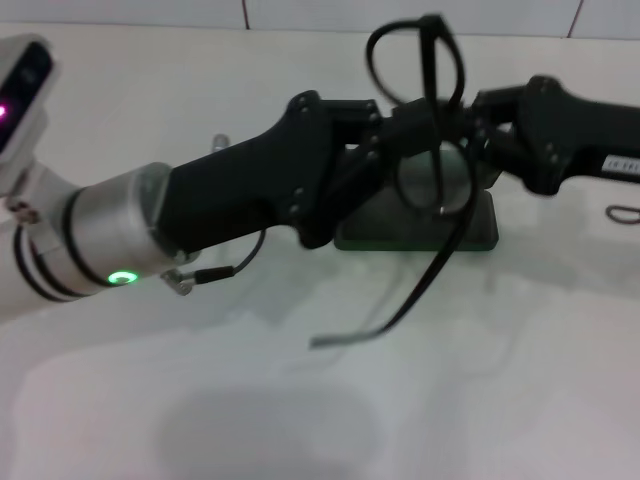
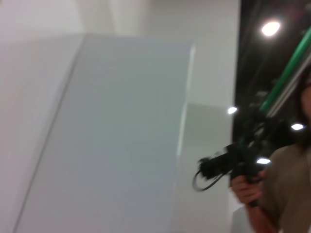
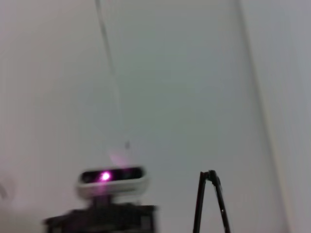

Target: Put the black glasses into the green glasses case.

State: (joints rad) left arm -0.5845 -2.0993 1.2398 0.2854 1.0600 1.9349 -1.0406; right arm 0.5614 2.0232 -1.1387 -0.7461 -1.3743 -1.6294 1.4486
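Black glasses (image 1: 432, 120) — thin glossy frame — over smooth matt table (image 1: 300, 400).

1. The left gripper (image 1: 400, 135) is reached in from the left, raised, its fingers apparently closed on something between them.
2. The right gripper (image 1: 478, 135) is met opposite, fingertips nearly touching the left's.

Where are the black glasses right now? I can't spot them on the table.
In the head view the black glasses are in the air, centre-right, between the left gripper and right gripper, above the green glasses case.
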